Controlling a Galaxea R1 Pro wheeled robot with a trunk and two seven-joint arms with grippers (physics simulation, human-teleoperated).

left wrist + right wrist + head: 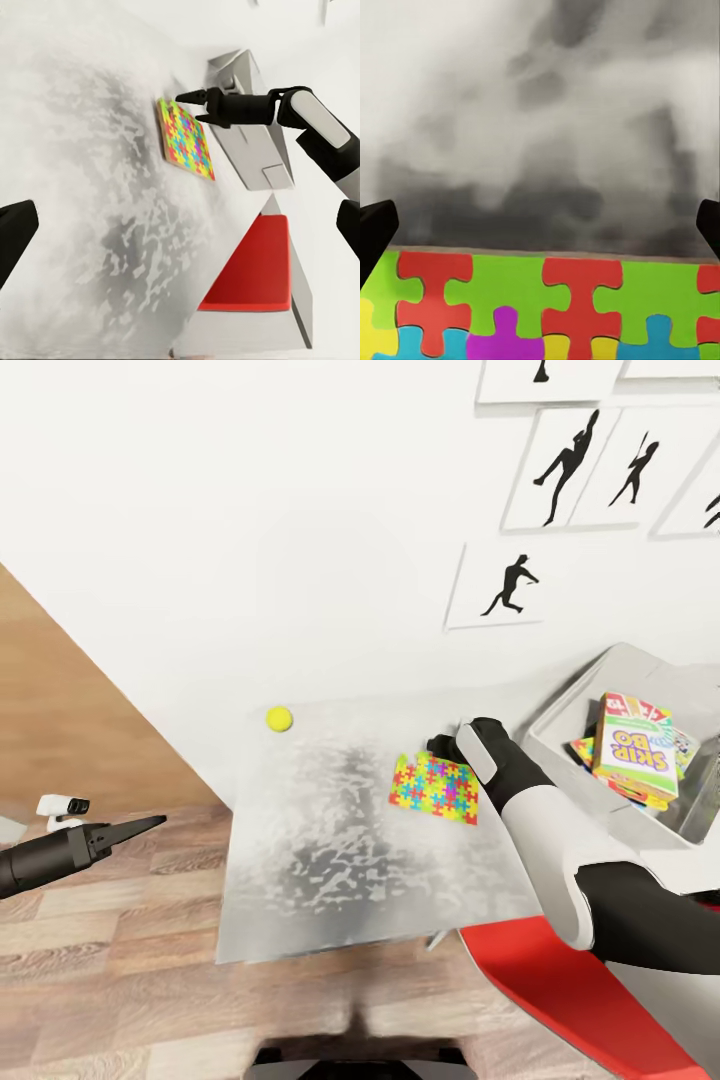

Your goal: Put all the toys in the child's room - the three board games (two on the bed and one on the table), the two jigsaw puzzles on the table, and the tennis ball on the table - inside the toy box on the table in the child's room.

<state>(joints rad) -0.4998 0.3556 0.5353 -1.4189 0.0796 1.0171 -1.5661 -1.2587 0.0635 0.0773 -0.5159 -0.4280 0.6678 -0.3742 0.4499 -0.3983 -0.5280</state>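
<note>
A multicoloured jigsaw puzzle (435, 788) (186, 140) (540, 311) lies flat on the grey table (320, 850). My right gripper (437, 746) (187, 98) (540, 225) hovers open low over the puzzle's far edge, with nothing between its fingers. The tennis ball (279, 718) rests near the table's far left corner by the wall. At the right stands the toy box (565, 700) (247, 142), holding a SKIP-BO board game (635, 748) on top of other flat colourful toys. My left gripper (150, 824) hangs open off the table's left side, over the floor.
A red chair seat (560, 980) (251, 266) sits under my right arm at the table's front right. Black silhouette prints (505, 588) hang on the white wall behind. A small white object (62, 810) stands on the wood floor at left.
</note>
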